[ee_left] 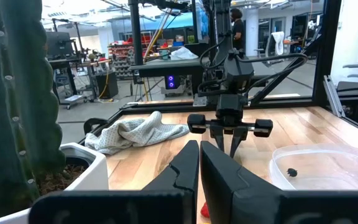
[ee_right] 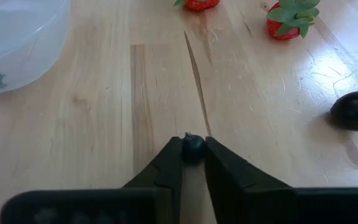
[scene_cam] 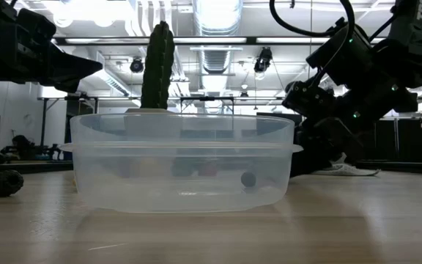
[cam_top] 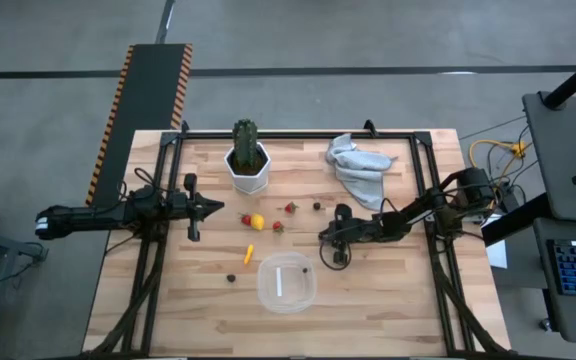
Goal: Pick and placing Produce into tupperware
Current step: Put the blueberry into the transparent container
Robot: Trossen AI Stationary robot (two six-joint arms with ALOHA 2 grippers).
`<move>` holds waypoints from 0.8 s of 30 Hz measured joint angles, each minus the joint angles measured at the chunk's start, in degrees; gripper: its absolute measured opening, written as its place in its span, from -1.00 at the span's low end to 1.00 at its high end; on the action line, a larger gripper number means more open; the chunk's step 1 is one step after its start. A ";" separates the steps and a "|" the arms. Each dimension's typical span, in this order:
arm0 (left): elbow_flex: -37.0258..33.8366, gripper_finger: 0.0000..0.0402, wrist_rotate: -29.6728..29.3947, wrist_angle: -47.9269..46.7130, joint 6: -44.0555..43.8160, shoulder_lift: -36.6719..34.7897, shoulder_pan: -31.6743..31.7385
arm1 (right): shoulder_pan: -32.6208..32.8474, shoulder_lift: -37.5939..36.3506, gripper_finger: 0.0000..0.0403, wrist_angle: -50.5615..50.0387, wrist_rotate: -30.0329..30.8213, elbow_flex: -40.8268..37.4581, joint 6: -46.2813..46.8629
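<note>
The clear tupperware [cam_top: 286, 282] sits near the table's near edge with one dark berry [scene_cam: 248, 179] inside. My right gripper [cam_top: 326, 238] is just beyond its far right corner, shut on a small dark berry [ee_right: 193, 148]. On the wood lie two strawberries [ee_right: 289, 20] [cam_top: 290, 208], a third strawberry [cam_top: 246, 219] beside the yellow lemon [cam_top: 257, 222], the orange sliver [cam_top: 249, 253], and dark berries [cam_top: 317, 206] [cam_top: 231, 278]. My left gripper [cam_top: 213, 208] is shut and holds nothing, left of the lemon. My right gripper pinches the small dark berry [ee_right: 193, 148] between its two fingertips [ee_right: 174, 155], at their free ends. The fingers point down at the wood. Whether the berry is clear of the table, I cannot tell.
A tall green cactus [cam_top: 247, 140] in a white pot [cam_top: 248, 175] stands at the far edge, close to my left gripper. A crumpled grey cloth [cam_top: 358, 163] lies at the far right. Bare wood stretches left and right of the tupperware.
</note>
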 joint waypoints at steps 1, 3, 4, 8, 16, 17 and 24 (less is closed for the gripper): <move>0.00 -1.00 0.00 0.00 -0.02 0.00 0.02 | 0.00 -0.02 -0.82 0.00 0.02 0.00 -0.11; 0.00 -1.00 -0.01 0.00 -0.02 0.00 0.01 | 0.00 -0.02 -0.87 0.04 0.04 0.00 -0.13; 0.00 -1.00 0.00 0.00 -0.01 0.00 0.01 | 0.00 -0.04 -0.88 0.04 0.05 0.00 -0.14; 0.00 -1.00 0.00 0.00 -0.02 0.00 0.02 | -0.01 -0.30 -0.88 -0.09 0.07 0.00 -0.16; 0.00 -1.00 0.00 0.02 -0.02 -0.02 0.02 | -0.07 -4.00 -0.89 -0.41 0.20 0.94 -1.86; 0.00 -1.00 0.00 0.00 -0.02 0.00 0.02 | 0.01 -4.70 -0.90 -0.40 0.20 1.05 -2.11; 0.00 -1.00 0.00 0.03 -0.02 -0.07 0.02 | 0.24 -9.29 -0.90 -1.81 -4.25 3.70 -2.72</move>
